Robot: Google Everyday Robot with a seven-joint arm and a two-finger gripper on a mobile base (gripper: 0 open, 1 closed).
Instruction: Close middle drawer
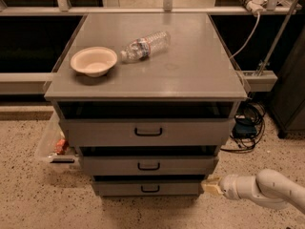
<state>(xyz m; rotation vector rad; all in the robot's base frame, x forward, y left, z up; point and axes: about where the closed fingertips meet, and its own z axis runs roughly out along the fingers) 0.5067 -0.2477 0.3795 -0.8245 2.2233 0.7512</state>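
The middle drawer point(148, 165) is a wide grey metal drawer with a small black loop handle, second of three in the grey cabinet point(157, 70). It sticks out a little beyond the lowest drawer point(147, 188), with a dark gap above it. The top drawer point(147, 132) stands out slightly more. My gripper point(209, 185) is on a white arm coming from the lower right. Its tan tip sits beside the right end of the lowest drawer, just below the middle drawer's right corner.
On the cabinet top lie a cream bowl point(94, 61) and a plastic bottle point(145, 45) on its side. A clear bin point(56, 144) sits on the floor at the left. Cables and a box point(245, 128) lie at the right, next to a dark cabinet point(289, 99).
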